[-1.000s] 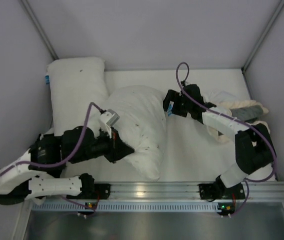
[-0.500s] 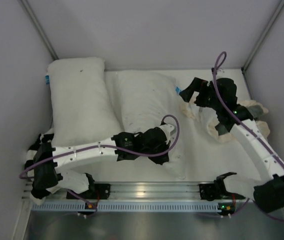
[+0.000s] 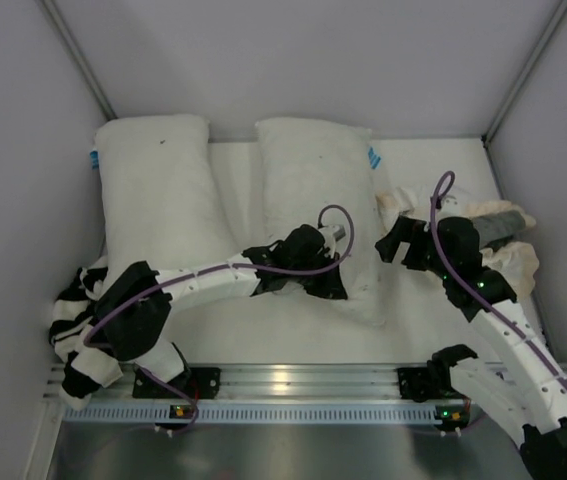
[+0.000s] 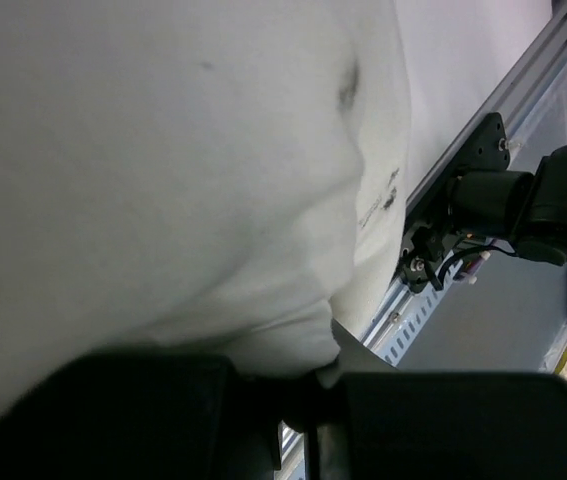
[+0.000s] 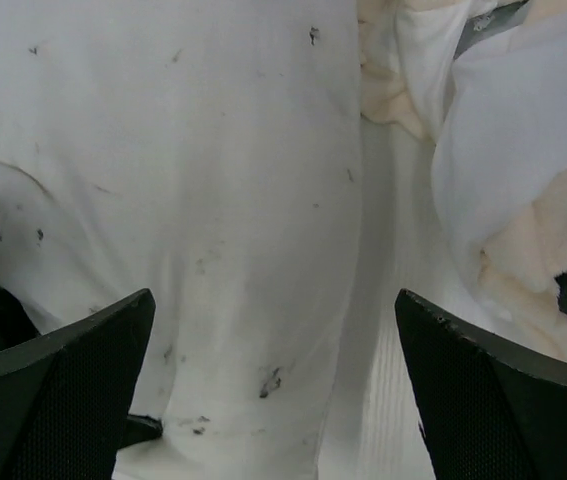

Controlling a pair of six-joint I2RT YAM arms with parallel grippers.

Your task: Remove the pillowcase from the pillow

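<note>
- pillowcase [image 3: 483, 225] heaped at the right of the table [image 3: 433, 160], off the pillow [image 3: 313, 180], which lies bare in the middle;
- left gripper [image 3: 308, 285] pinched shut on the pillow's near end;
- right gripper [image 5: 273, 300] spread wide, empty, between both

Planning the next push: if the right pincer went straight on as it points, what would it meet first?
Most likely the plump white speckled pillow, between the fingers of the open right pincer; the crumpled cream pillowcase sits off to one side. Depth is unclear.
</note>
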